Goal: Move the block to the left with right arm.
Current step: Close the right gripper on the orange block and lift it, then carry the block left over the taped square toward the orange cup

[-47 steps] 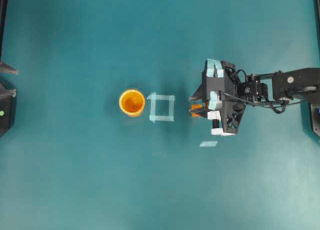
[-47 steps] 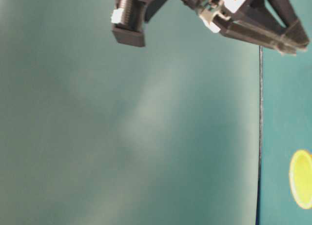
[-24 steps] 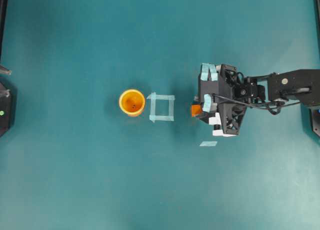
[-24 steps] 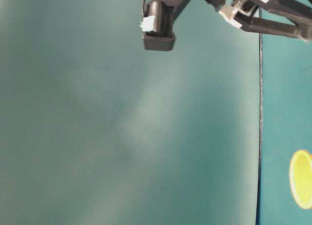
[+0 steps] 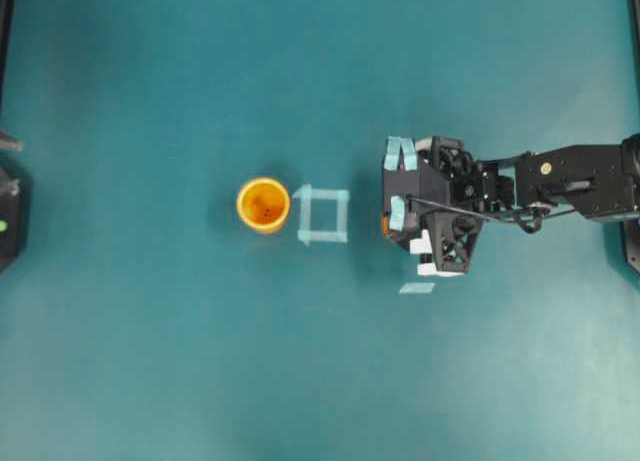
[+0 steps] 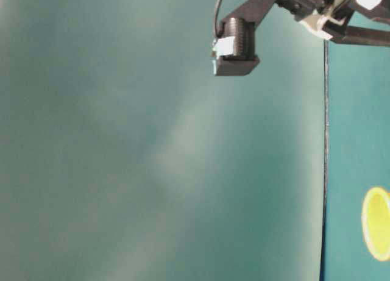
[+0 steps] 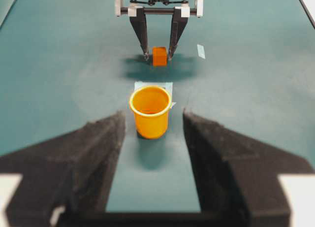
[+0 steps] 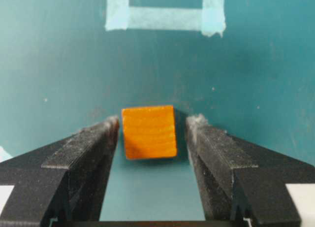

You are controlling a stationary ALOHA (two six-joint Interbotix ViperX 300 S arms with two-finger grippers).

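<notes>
Overhead view, left to right. At the far left edge the left arm's end effector (image 7: pixel 152 187) is barely in frame; its wrist view shows its dark foam-padded jaws spread wide, holding nothing, and aimed across the teal tabletop (image 5: pixel 150 361).

Left of centre stands a round yellow-orange plastic cup (image 5: pixel 264 204), upright and open-topped. Just beside it on the right lies a square outline of pale blue tape (image 5: pixel 323 215), with nothing inside it. A loose scrap of pale blue tape (image 5: pixel 417 288) lies further right, nearer the lower edge.

Right of the square is the small orange wooden cube, the block (image 8: pixel 149 132), resting on the tabletop. The overhead view hides most of it beneath the right arm's end effector (image 8: pixel 150 133). The right wrist view shows that end effector's jaws parted, one on either side of the block with a narrow gap at each face: it straddles the block but has no hold of it. The black right arm (image 5: pixel 570 176) extends in from the right edge.

Handling assessment: visible grain suggests wood, so the block is judged rigid, light and not fragile. Its flat, parallel side faces are the proper gripping surfaces, and the foam pads should resist slip. The block sits slightly turned relative to the jaws; closing may twist it square.
</notes>
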